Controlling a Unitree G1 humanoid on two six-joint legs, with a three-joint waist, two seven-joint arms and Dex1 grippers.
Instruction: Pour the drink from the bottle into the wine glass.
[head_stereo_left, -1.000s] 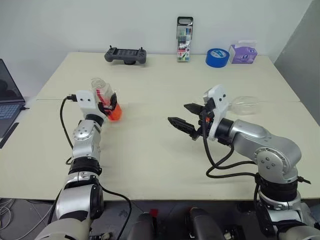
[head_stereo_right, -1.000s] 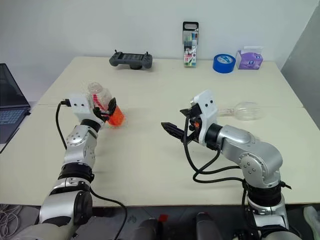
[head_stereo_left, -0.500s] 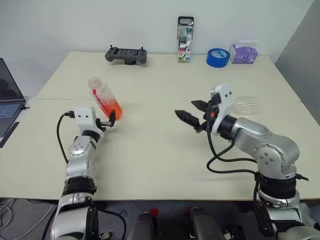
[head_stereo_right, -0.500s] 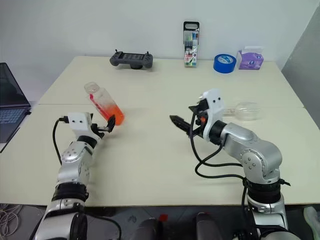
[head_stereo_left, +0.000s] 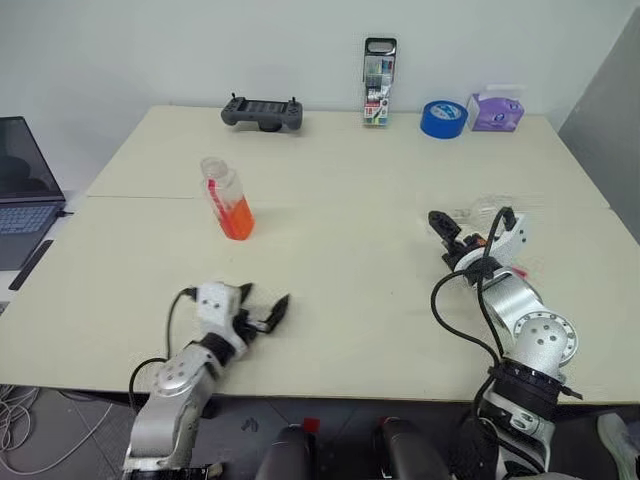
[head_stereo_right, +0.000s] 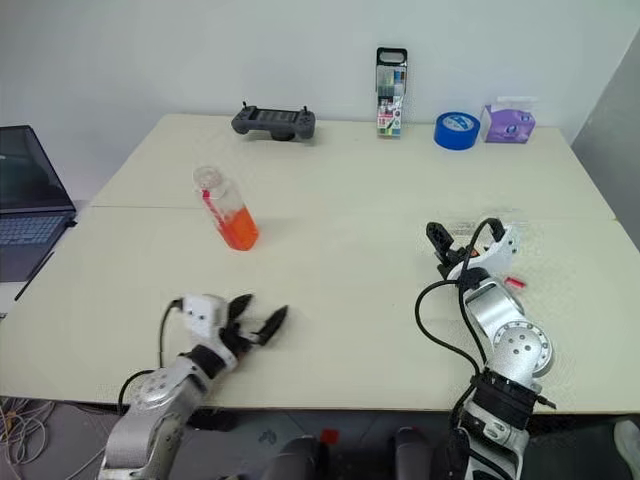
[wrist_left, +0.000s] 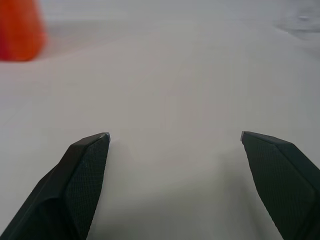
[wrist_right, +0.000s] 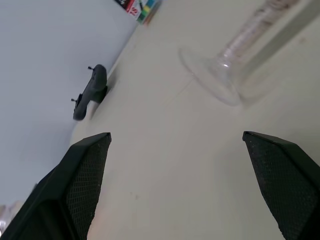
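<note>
- Left gripper (head_stereo_left: 262, 314): jaws open, empty; upright bottle (head_stereo_left: 228, 199) well ahead of them.
- Right gripper (head_stereo_left: 447, 232): jaws open, empty; wine glass (wrist_right: 235, 55) near, foot toward them.

Bare table (head_stereo_left: 340, 270) between claws, bottle (head_stereo_left: 228, 200) upright (left), far clutter

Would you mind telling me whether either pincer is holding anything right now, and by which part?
Nothing is held. The left pincer and right pincer are both open; the bottle stands alone on the table.
</note>
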